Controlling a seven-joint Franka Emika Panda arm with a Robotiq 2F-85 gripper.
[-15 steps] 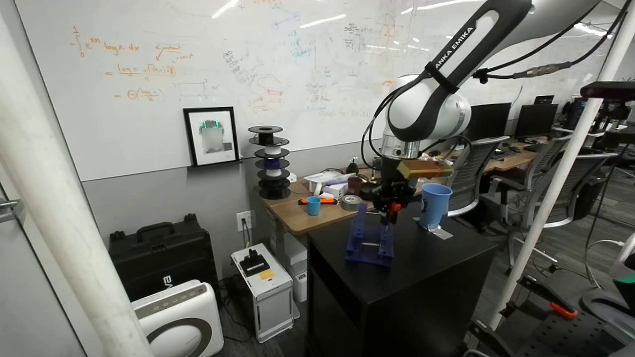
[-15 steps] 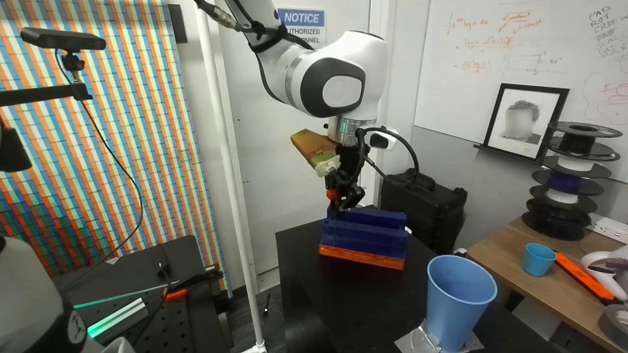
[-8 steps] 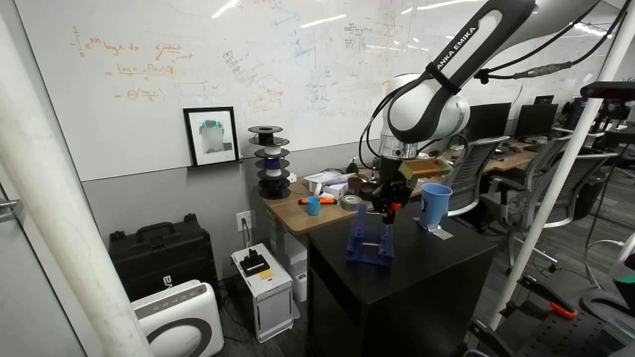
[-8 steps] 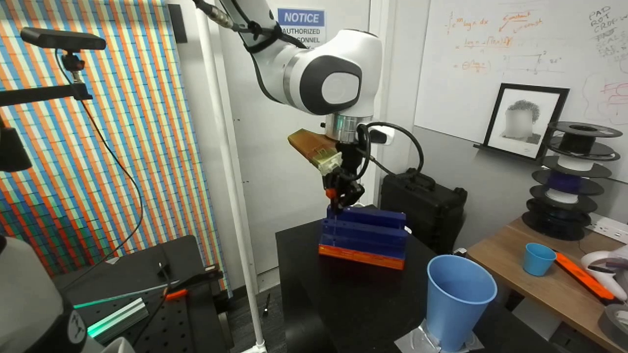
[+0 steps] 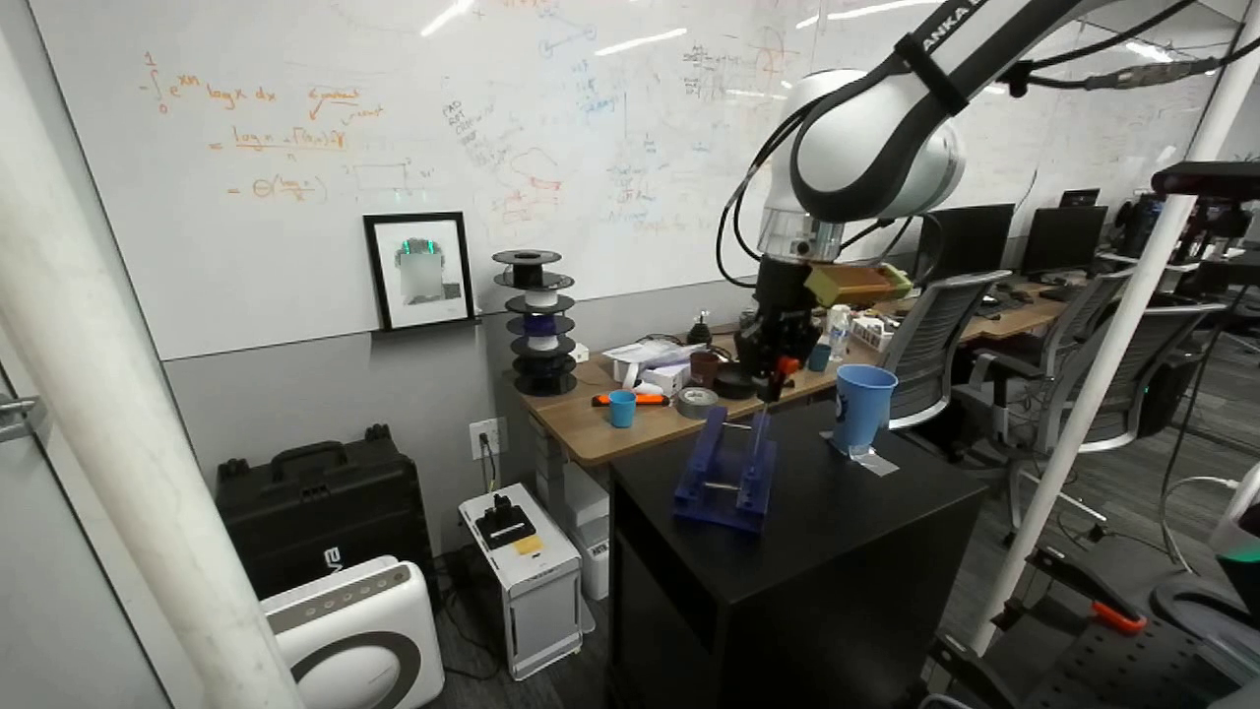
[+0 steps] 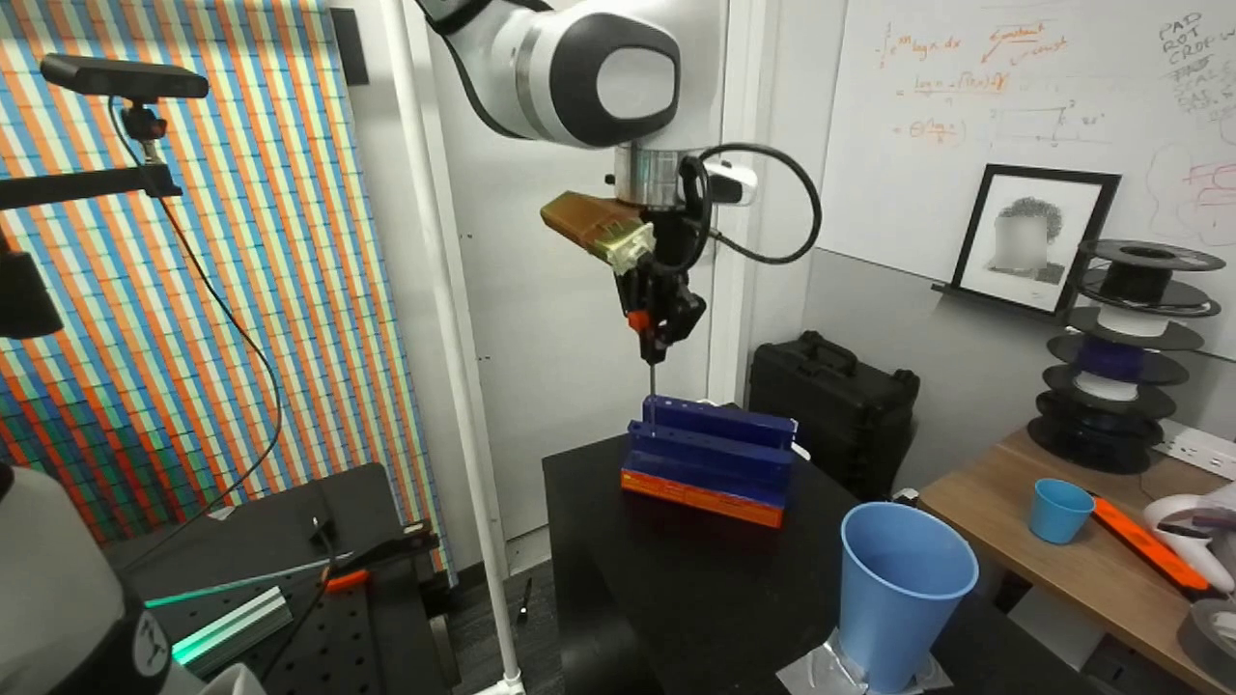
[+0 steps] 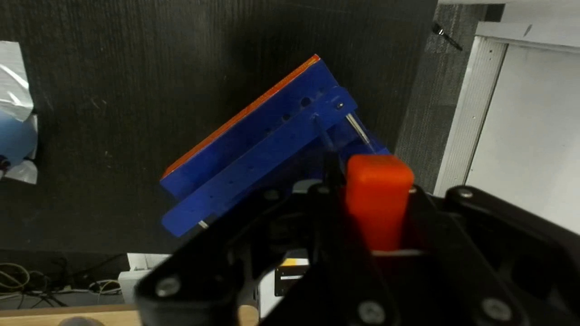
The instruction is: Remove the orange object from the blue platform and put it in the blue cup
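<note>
The orange object, an orange handle point(image 7: 378, 199) with a thin metal shaft point(image 6: 653, 386), is held between the fingers of my gripper point(image 6: 654, 349). The handle shows in both exterior views point(image 5: 787, 365) point(image 6: 638, 320). My gripper point(image 5: 772, 386) is shut on it above the blue platform. The shaft points down and its lower end reaches the platform; whether it is still in a hole I cannot tell. The blue platform point(image 6: 715, 463) is a dark blue stand with an orange strip at its base; the wrist view shows it below point(image 7: 258, 158). The light-blue cup point(image 6: 903, 579) stands upright point(image 5: 864, 409).
The platform and cup stand on a black cabinet point(image 5: 787, 551); silver tape point(image 5: 874, 462) holds the cup's base. A wooden desk point(image 6: 1024, 560) beside it bears a small blue cup point(image 6: 1060, 512) and a tape roll point(image 5: 696, 402). A white pole point(image 6: 449, 319) stands near the arm.
My gripper has risen with the orange handle, and the metal shaft now shows between it and the platform. The platform has shifted and turned slightly on the cabinet.
</note>
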